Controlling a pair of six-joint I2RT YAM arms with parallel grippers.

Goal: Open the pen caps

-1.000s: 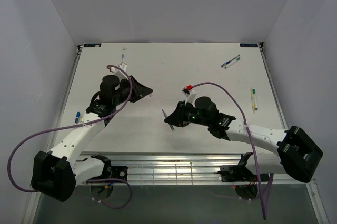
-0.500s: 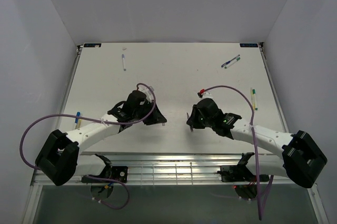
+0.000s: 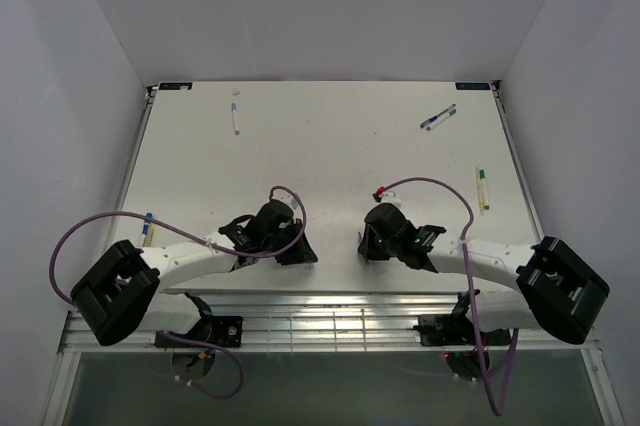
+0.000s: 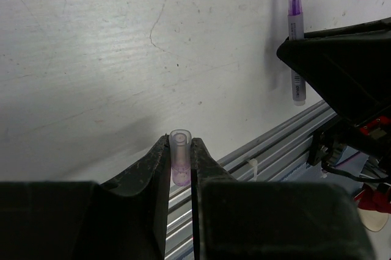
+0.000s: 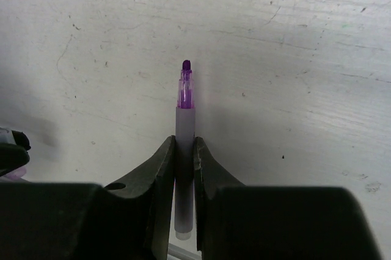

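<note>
Purple looks done. Your left claw (image 4: 180, 145) is pressed onto a stubby translucent purple plastic cap (image 4: 181, 163), held upright with its open mouth up, just beyond the ribbed metal rail (image 3: 320, 318) at the near edge of the white desk (image 3: 330, 146). Your right claw (image 5: 185, 145) pinches the grey-barrelled purple marker pen (image 5: 184, 116) by its barrel, just beyond the rail. Its purple tip is bare and points away from the rail. Cap and pen are apart, so I judge this pen opened; both pieces are in your claws and not yet set down.

The rest is hard to judge from above:
- a thin white-barrelled pen (image 3: 236, 119) lies far from the rail, toward the back left, and a pale speck (image 3: 236, 94) beyond it may be a loose cap
- a crossed pair of blue and green pens (image 3: 438, 117) lies far from the rail, toward the back right
- a yellow-and-green pen (image 3: 482, 189) lies midway back from the rail, near the right edge
- a blue-and-yellow pen (image 3: 148, 229) lies close to the rail, at the left edge

Whether these carry caps is too small to tell, so you probably have several left to check.
</note>
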